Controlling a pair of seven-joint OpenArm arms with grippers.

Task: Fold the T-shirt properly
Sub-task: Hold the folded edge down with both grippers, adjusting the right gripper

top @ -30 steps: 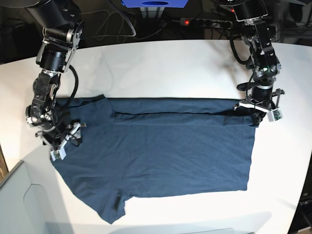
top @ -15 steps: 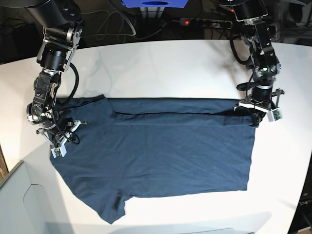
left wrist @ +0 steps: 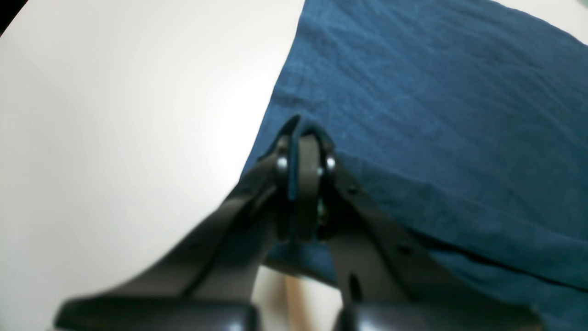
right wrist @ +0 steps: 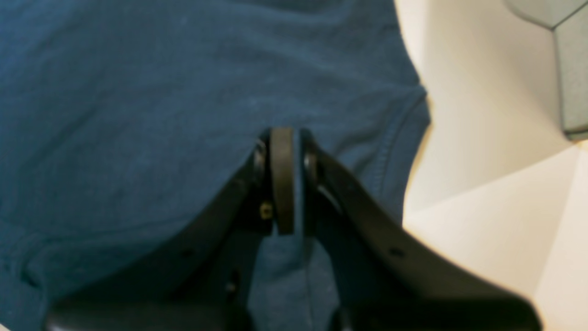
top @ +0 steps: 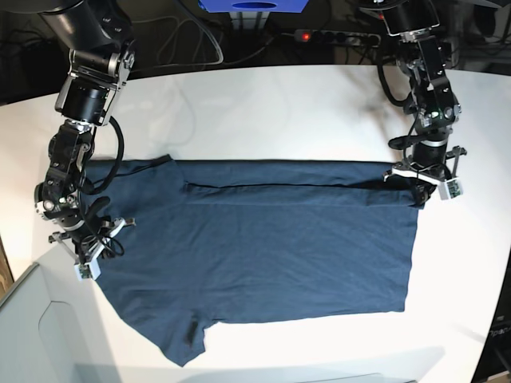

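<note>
The dark navy-teal T-shirt (top: 279,247) lies spread flat on the white table (top: 279,104), with its far edge folded over in a long strip. My left gripper (top: 421,190) is at the shirt's far right corner. In the left wrist view the left gripper (left wrist: 303,133) is shut on the shirt's (left wrist: 436,115) edge. My right gripper (top: 89,257) is at the shirt's left edge. In the right wrist view the right gripper (right wrist: 284,135) is shut above the shirt's (right wrist: 138,92) cloth near a hemmed edge. The neck label is not visible.
A grey bin (top: 32,335) sits at the front left corner, close to my right gripper; it also shows in the right wrist view (right wrist: 569,69). A power strip (top: 335,36) and cables (top: 192,40) lie beyond the table's far edge.
My right gripper has moved toward the table's front along the shirt's left edge. The left arm has not moved.
</note>
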